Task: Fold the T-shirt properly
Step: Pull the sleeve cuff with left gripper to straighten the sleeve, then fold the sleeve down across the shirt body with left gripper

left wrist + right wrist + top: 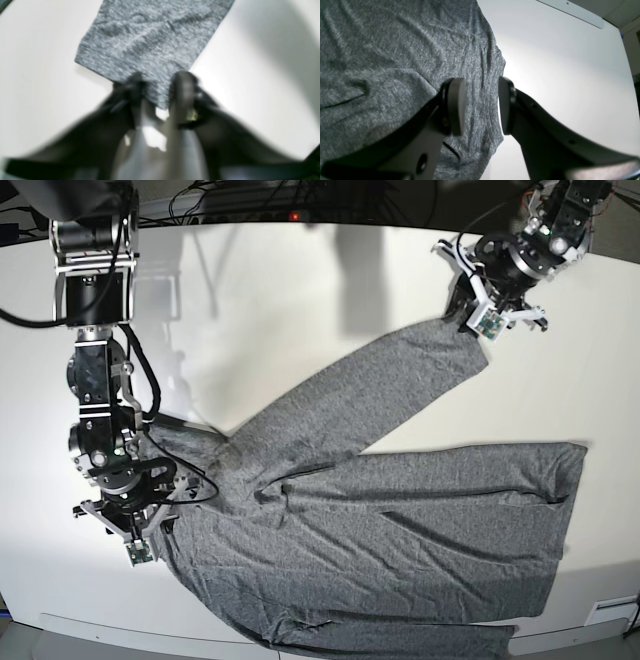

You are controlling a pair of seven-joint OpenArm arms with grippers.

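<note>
The heather-grey T-shirt lies spread flat on the white table, with one long sleeve running up to the back right. My left gripper is at that sleeve's cuff. In the blurred left wrist view its fingers stand apart on either side of the cuff's corner, so it is open. My right gripper is open at the shirt's left edge. In the right wrist view one finger is over the fabric and the other over bare table.
The shirt's hem lies near the table's right side. A pale strip marks the front table edge. Cables run behind the table's back edge. The right arm's column stands at the back left.
</note>
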